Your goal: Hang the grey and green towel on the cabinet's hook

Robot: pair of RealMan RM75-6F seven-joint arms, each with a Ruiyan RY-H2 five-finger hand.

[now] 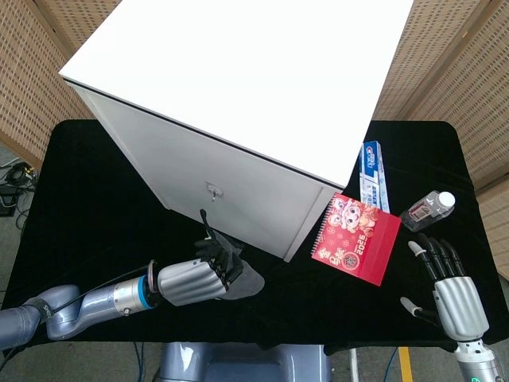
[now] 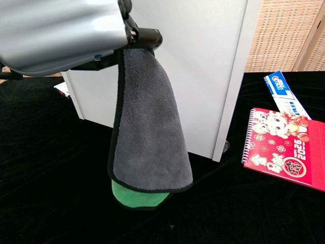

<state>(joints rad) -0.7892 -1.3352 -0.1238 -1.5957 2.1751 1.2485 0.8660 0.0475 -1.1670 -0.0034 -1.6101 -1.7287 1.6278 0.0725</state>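
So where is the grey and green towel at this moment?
The grey and green towel hangs from the left hand, in front of the white cabinet and below its small metal hook, centre-left in both views.

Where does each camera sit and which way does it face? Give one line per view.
Head view: high up, looking down on the cabinet, table, hook; both robot hands show, left robot hand and right robot hand.
Chest view: low, facing the cabinet front; only the left robot hand's fingers show.
Shared: towel, calendar, toothpaste box.
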